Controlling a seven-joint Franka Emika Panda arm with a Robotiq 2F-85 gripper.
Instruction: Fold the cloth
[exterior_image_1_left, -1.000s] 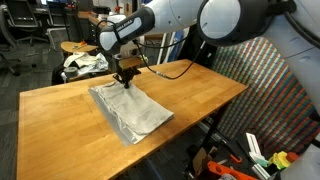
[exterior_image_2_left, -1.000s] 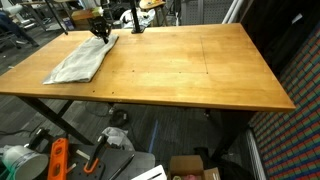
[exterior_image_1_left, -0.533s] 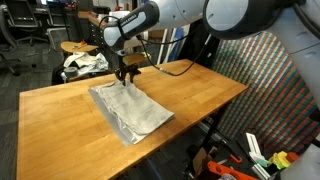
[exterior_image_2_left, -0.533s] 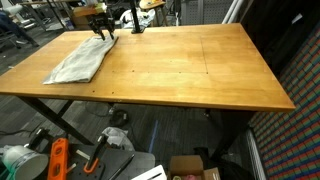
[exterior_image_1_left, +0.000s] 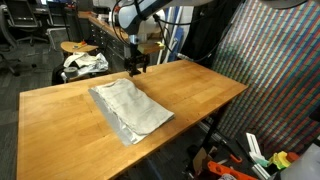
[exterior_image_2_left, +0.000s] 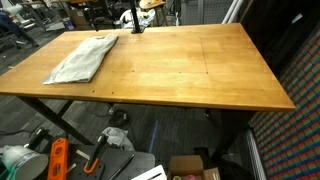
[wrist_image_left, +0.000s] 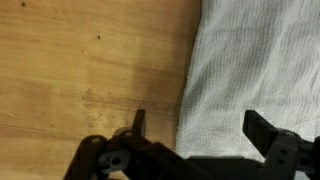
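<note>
Cloth (exterior_image_1_left: 130, 107) laid flat, apparently already doubled, at one end of worktop (exterior_image_1_left: 60, 115). Pincer (exterior_image_1_left: 137, 68) held above worktop's far edge, over cloth border, spread wide, nothing gripped. Step judged: release after fold. Further fold calls for descent, border pinched, carried across.

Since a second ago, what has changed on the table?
The gripper has lifted off the far corner of the cloth and pulled back toward the far edge of the table. In the wrist view its jaws stand open with nothing held. The cloth lies flat where it was, its shape unchanged.
</note>
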